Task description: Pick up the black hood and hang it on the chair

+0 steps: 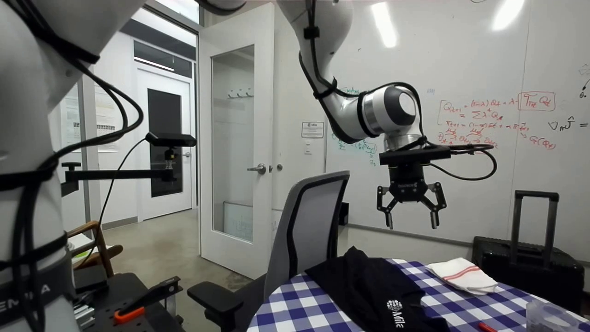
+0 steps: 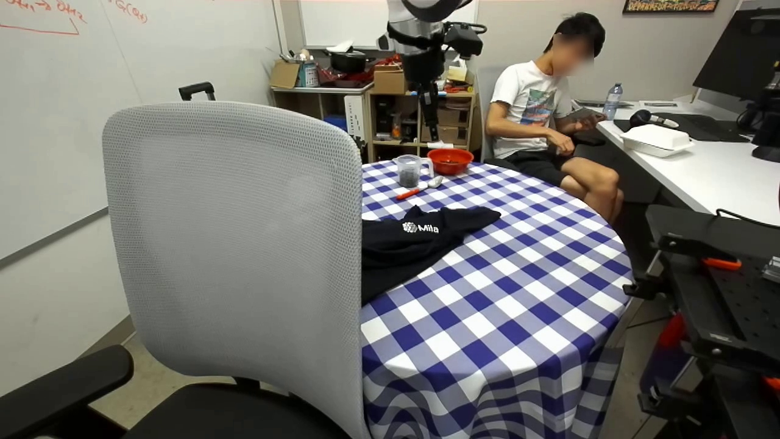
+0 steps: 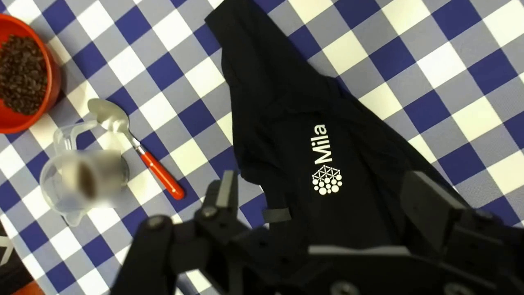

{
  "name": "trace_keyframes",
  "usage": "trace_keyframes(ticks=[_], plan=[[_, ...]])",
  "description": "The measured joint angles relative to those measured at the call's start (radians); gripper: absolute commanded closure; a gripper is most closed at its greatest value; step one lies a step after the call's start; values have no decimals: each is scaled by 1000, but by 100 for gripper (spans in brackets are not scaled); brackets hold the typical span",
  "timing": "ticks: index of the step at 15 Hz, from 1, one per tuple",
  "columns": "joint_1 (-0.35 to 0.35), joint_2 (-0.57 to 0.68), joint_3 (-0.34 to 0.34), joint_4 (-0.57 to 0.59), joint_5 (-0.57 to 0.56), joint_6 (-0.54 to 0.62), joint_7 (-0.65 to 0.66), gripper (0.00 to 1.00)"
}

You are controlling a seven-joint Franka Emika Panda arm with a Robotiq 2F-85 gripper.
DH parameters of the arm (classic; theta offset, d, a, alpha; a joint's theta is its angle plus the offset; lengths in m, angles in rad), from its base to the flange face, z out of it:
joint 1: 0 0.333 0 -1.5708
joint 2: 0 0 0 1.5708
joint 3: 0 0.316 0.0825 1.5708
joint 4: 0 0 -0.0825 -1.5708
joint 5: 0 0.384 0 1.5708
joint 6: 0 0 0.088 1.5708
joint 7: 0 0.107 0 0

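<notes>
The black hood [image 1: 368, 286] lies flat and rumpled on the checkered table, a white "Mila" mark on its cloth. Its near part is hidden behind the chair's backrest in an exterior view, where the rest of the hood [image 2: 426, 250] shows. The grey mesh chair [image 2: 237, 231] stands at the table edge, its backrest [image 1: 318, 221] bare. High above the table, pointing down, my gripper [image 1: 412, 224] hangs open with nothing between its fingers. From the wrist view, the hood [image 3: 266, 94] extends below and between the spread fingers of the gripper [image 3: 327, 184], without contact.
A red bowl [image 2: 450, 168] of dark beans, a clear measuring cup [image 2: 409, 163] and a red-handled spoon [image 3: 163, 174] share the table [image 2: 518, 292]. A folded white towel [image 1: 461, 275] lies beside the hood. A black suitcase [image 1: 488, 258] stands behind. A seated person [image 2: 530, 110] is near the table.
</notes>
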Motion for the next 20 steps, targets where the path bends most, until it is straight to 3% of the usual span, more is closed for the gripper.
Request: trace_keyframes(ticks=[12, 20], plan=[[-45, 441, -5, 481, -38, -97, -151, 0], [-50, 650, -14, 727, -38, -228, -228, 0]])
